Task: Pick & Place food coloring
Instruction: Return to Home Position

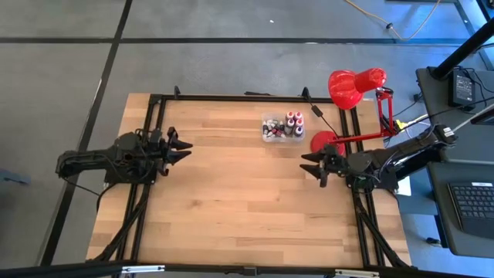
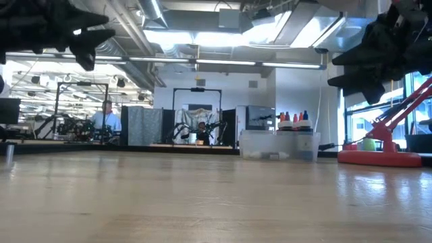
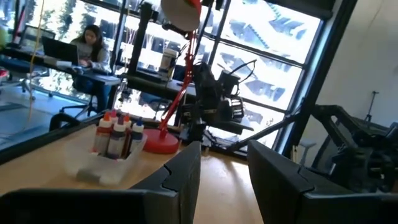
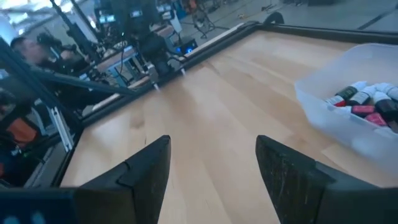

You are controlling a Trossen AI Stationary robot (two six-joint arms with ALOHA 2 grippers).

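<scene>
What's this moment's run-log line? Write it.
small food coloring bottles: in clear plastic tub | left claw: open, empty | right claw: open, empty

Larger food coloring bottles [image 1: 291,122] upright, clustered in clear tub [image 1: 268,133], table's far side.

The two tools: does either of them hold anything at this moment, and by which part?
Nothing is held. The left tool and the right tool are both open and empty. The food coloring bottles sit in the clear bin.
</scene>
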